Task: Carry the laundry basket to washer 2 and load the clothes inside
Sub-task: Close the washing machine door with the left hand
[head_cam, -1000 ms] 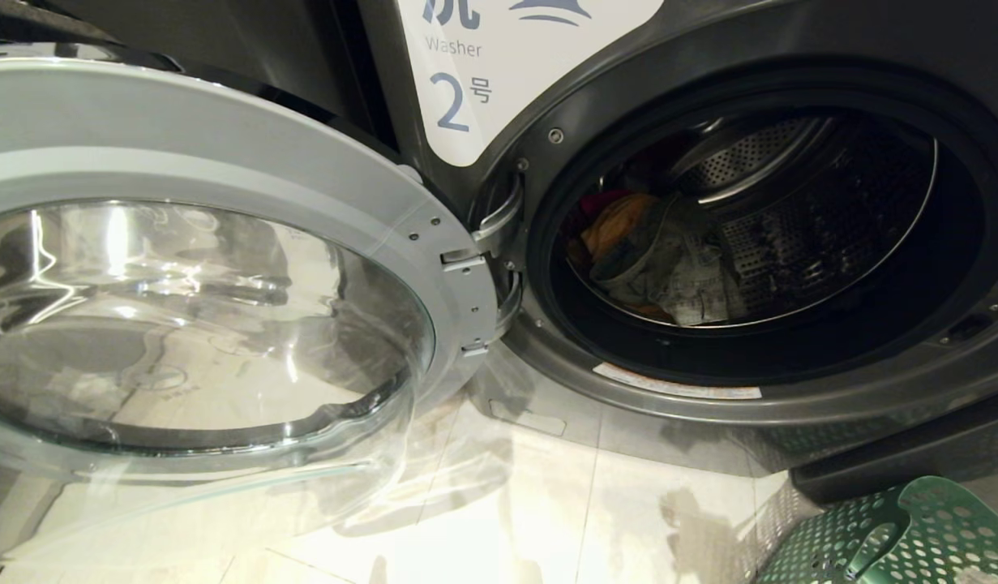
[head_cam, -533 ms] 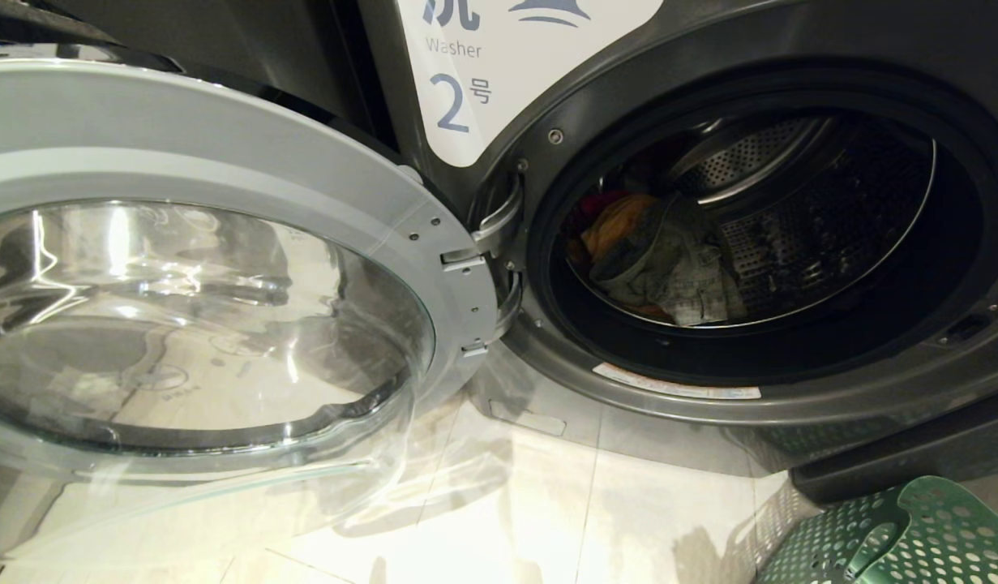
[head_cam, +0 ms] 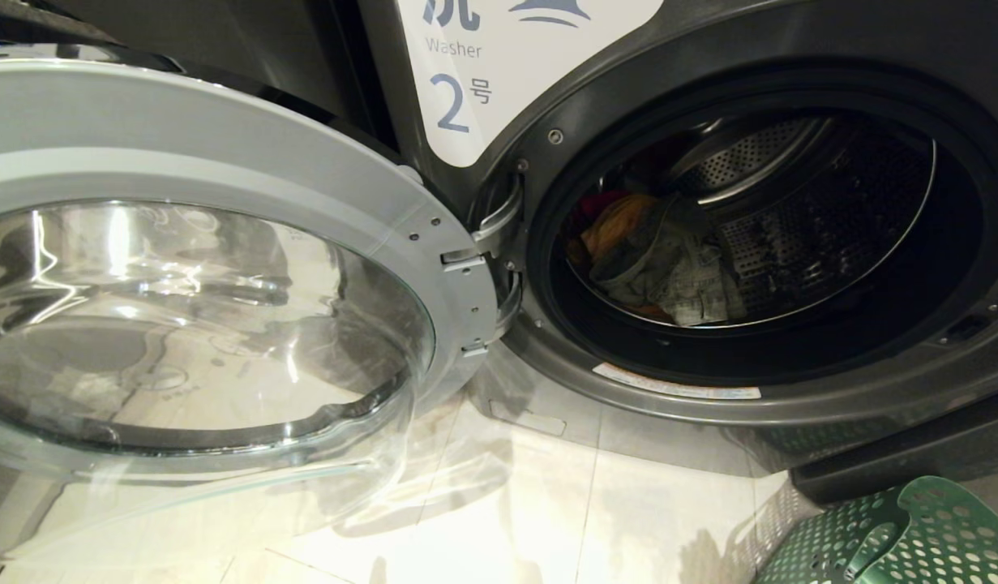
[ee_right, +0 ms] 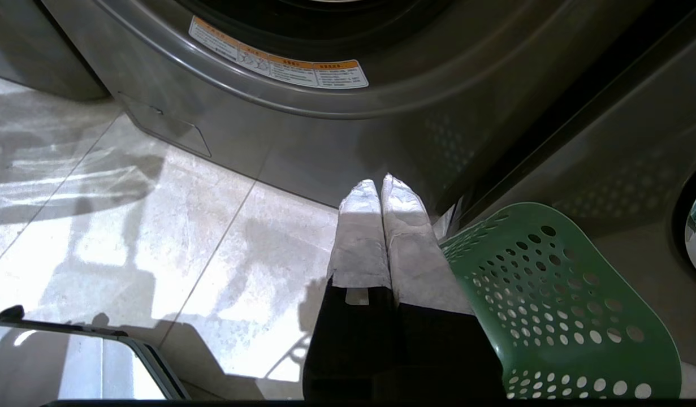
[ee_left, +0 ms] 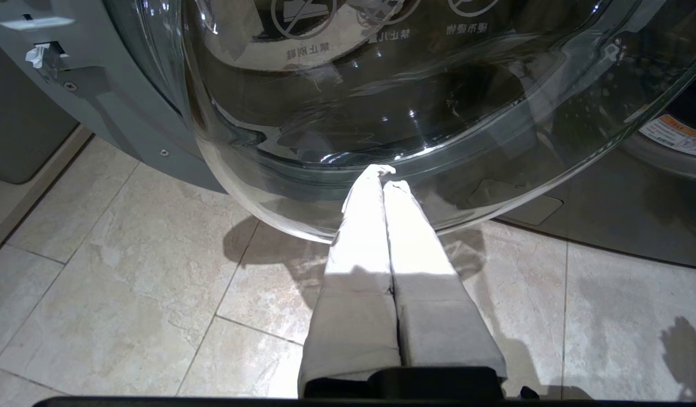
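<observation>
The clothes [head_cam: 657, 255] lie bunched in the drum of washer 2 [head_cam: 790, 73], toward its left side, orange and dark red showing under a greyish piece. Its glass door [head_cam: 199, 268] hangs wide open to the left. The laundry basket [head_cam: 896, 535] stands on the tiled floor [head_cam: 547, 503] at the washer's lower right. My right gripper [ee_right: 380, 189] is pressed together, empty, beside the basket; my left gripper [ee_left: 383, 175], also pressed together, sits low by the door.

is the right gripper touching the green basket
Cannot tell: in the right wrist view the shut right gripper overlaps the laundry basket rim, with no gap or contact plainly visible.
</observation>
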